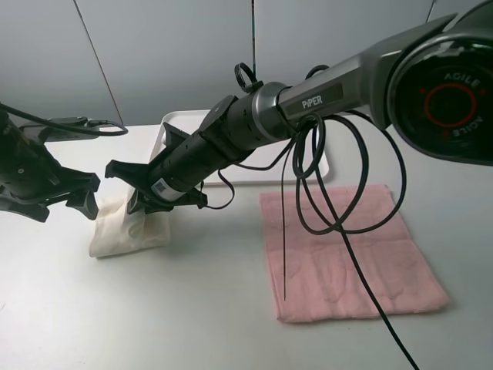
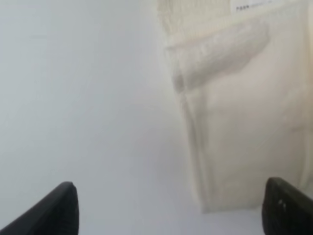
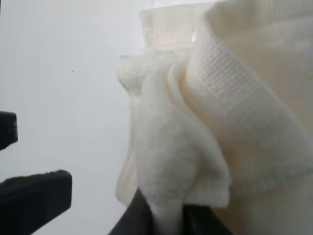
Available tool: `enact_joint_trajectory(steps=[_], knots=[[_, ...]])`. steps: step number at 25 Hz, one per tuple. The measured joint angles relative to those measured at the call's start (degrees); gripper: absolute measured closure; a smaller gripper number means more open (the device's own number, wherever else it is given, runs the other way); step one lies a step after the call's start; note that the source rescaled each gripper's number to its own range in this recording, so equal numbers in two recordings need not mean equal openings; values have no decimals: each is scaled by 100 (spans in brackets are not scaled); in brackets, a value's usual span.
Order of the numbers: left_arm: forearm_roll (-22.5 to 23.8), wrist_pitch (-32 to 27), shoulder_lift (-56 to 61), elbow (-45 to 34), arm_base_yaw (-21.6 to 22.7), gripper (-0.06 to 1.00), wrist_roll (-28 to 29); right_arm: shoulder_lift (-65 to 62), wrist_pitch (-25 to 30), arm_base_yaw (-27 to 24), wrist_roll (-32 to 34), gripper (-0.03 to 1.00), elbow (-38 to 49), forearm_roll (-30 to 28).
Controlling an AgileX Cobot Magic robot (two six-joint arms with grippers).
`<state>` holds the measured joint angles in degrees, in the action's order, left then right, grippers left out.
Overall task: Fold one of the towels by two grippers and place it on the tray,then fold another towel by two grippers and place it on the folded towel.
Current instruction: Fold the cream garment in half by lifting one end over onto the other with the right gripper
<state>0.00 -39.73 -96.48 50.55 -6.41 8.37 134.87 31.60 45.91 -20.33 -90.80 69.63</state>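
The cream towel (image 1: pixel 123 230) is held partly raised off the table at the left. My right gripper (image 1: pixel 143 202) reaches across from the right and is shut on the towel's upper edge; in the right wrist view the bunched cloth (image 3: pixel 166 147) is pinched between the dark fingers (image 3: pixel 132 220). Just left of the towel, my left gripper (image 1: pixel 88 194) stands open. In its wrist view the fingers (image 2: pixel 54 210) are spread wide, with the towel's corner (image 2: pixel 234 122) lying ahead toward one side. The pink towel (image 1: pixel 347 254) lies flat at the right. The white tray (image 1: pixel 171 131) sits behind, partly hidden by the right arm.
Black cables (image 1: pixel 339 193) hang from the right arm over the pink towel. The left gripper's black fingers (image 3: pixel 34 196) show at the edge of the right wrist view, close beside the cream towel. Bare white table (image 1: pixel 177 308) lies in front.
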Motion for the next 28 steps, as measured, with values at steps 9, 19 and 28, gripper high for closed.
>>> enact_joint_trajectory(steps=[9,19,28], knots=[[129,-395,481,0,0,-3,-77,0,403,5,-1465,48,0,1904],[282,-508,558,0,0,-3,-90,0,637,16,-1716,46,-13,2204],[380,-637,558,0,0,-3,-114,0,322,-300,-1245,32,-13,567]])
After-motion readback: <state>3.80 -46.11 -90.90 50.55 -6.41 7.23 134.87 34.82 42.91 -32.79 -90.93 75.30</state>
